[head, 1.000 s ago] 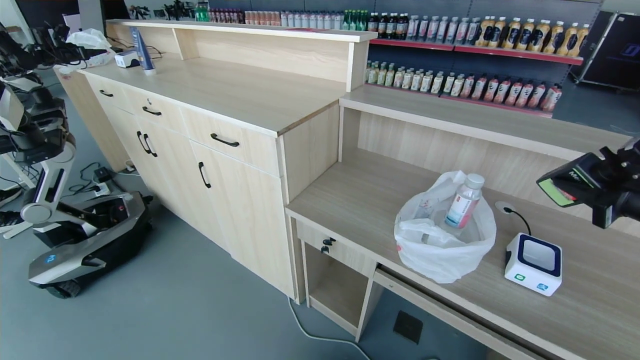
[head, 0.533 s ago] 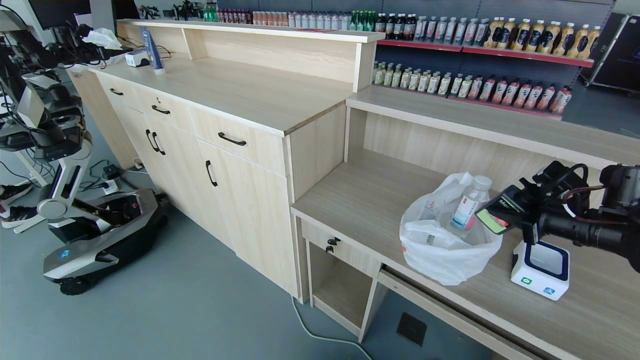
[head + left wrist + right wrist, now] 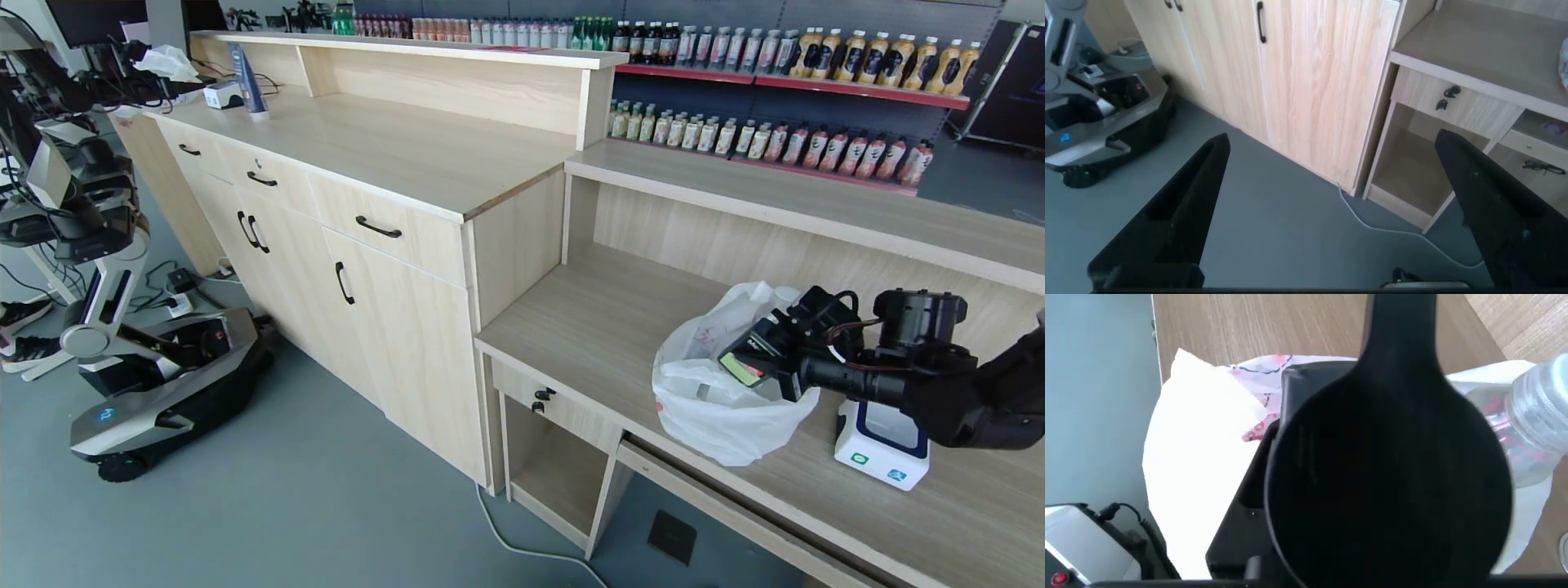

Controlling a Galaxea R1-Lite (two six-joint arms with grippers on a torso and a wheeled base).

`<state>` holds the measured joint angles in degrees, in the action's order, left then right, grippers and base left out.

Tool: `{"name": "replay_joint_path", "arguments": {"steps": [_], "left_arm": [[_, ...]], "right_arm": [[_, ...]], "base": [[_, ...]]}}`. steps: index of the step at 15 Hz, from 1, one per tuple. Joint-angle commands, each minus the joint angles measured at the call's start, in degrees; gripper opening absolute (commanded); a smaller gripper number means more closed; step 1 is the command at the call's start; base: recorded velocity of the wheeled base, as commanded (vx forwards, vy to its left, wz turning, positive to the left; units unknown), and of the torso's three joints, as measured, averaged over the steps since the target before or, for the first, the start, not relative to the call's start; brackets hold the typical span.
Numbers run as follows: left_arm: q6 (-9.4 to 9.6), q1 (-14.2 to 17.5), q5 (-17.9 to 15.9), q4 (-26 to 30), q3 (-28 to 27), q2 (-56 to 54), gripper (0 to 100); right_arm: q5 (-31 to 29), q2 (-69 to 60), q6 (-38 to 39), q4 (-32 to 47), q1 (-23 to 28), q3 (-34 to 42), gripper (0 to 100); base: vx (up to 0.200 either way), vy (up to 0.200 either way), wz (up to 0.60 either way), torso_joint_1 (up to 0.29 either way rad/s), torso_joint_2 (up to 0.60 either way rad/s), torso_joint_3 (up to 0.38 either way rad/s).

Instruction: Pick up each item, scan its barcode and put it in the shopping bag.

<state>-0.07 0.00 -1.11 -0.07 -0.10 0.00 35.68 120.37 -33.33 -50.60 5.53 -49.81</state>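
Over the mouth of the shopping bag (image 3: 700, 412), right end effector (image 3: 763, 351) clamped on a dark packet (image 3: 741, 369) with a green face, nose tilted down toward the opening. Bag sits directly below it on the tabletop (image 3: 604, 327). Bottle (image 3: 1535, 408) stands in the bag just past the packet, on the far side. Scanner (image 3: 882, 459) is back along the arm, beside the wrist and just outside the bag. Left end effector (image 3: 1333, 143) hangs over the floor with fingers spread and nothing between them, well apart from all of this.

Risks, as judged:
- Thin, floppy bag: a release off-centre could land the packet on the rim and fold it, spilling the packet onto the tabletop
- Packet dropping against the bottle could tip it over
- Fingers close to loose plastic: pulling away could snag the film and drag the whole bag, perhaps into the scanner
- Cannot tell whether the barcode was read

Count:
- bags, one
- bottles in the bag, one sure; a clear shape lower in the bag cannot be identified
- packets held, one
- scanners, one
- end effectors, two
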Motion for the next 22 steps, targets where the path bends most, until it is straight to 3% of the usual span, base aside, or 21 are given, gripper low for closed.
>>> {"name": "replay_joint_path", "arguments": {"steps": [1,20,21,22], "left_arm": [[-0.01,0.0,-0.03,-0.01,0.01,0.0,100],[-0.01,0.0,0.05,-0.01,0.01,0.0,100],[-0.01,0.0,0.05,-0.01,0.01,0.0,100],[-0.01,0.0,0.05,-0.01,0.01,0.0,100]], "right_arm": [[0.0,4.08,-0.07,-0.2,-0.61,-1.43,0],[-0.17,12.17,-3.06,-3.27,-0.88,-2.92,0],[-0.17,11.82,-2.71,-3.27,-0.35,-1.96,100],[-0.17,11.29,-2.27,-3.36,-0.17,-1.61,100]], "base": [[0.0,0.0,0.0,0.0,0.0,0.0],[0.0,0.0,0.0,0.0,0.0,0.0],[0.0,0.0,0.0,0.0,0.0,0.0],[0.0,0.0,0.0,0.0,0.0,0.0]]}}
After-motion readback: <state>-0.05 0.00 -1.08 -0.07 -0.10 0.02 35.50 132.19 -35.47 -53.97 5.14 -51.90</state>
